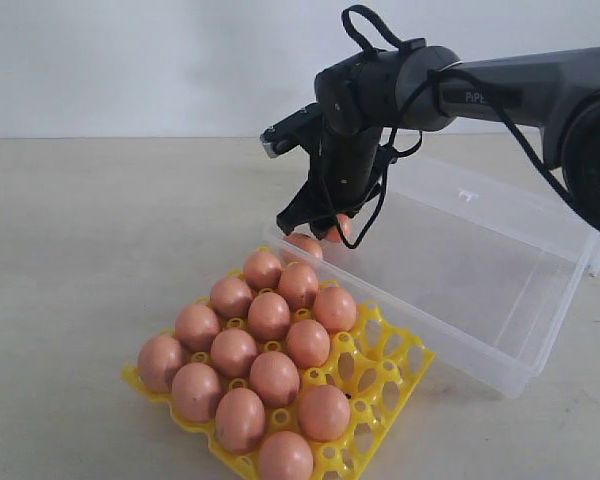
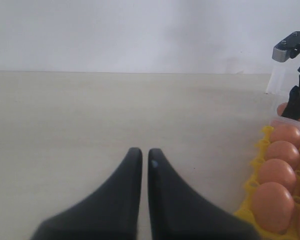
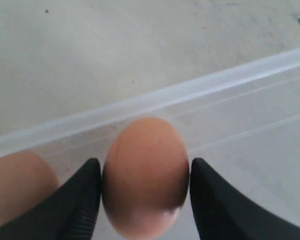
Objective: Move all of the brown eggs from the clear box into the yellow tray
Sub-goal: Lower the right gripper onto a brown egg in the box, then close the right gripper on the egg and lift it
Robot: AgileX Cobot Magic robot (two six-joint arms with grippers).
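Two brown eggs (image 1: 302, 243) in clear box (image 1: 500, 365); right gripper (image 3: 145, 167) pinches one for yellow tray (image 1: 400, 365); left gripper (image 2: 141, 152) idle, closed.

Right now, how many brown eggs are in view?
16 eggs: 14 in the yellow tray, one loose in the clear box corner, one gripped by the right gripper at the box. None seem hidden.

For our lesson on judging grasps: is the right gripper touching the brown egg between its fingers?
Touching. The right wrist view shows the right gripper with both fingers pressed flush against the sides of the brown egg, with no gap visible.
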